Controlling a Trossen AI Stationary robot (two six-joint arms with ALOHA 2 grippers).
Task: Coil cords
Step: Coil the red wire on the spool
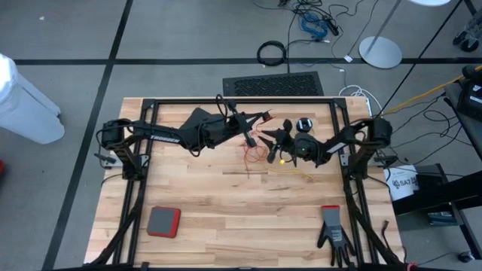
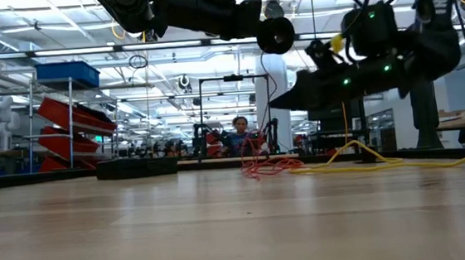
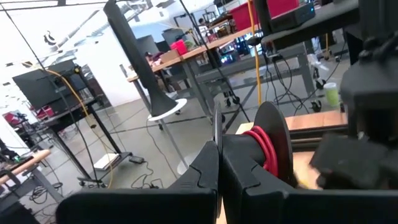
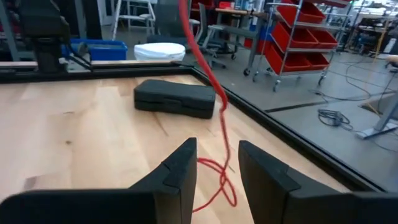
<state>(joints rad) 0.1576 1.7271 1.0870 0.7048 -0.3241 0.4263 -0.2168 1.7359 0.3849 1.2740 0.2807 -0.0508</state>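
Wooden table (image 1: 226, 203) holds loose red cord (image 2: 262, 167); above it the left gripper (image 3: 219, 163), jaws pinching the reel (image 3: 266, 144), lifts it for winding; beside it the right gripper (image 4: 216, 163) hangs spread around the strand.

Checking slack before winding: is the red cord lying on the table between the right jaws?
No, the red cord loops on the table below the open jaws.

You see red cord (image 1: 252, 154): thin, wiry, loose tangle on tabletop centre, few turns wound on black reel (image 3: 268, 146) lifted off wood. Yellow cord (image 2: 385, 162): thin, slack, sprawled just beside red, strand rising upward.
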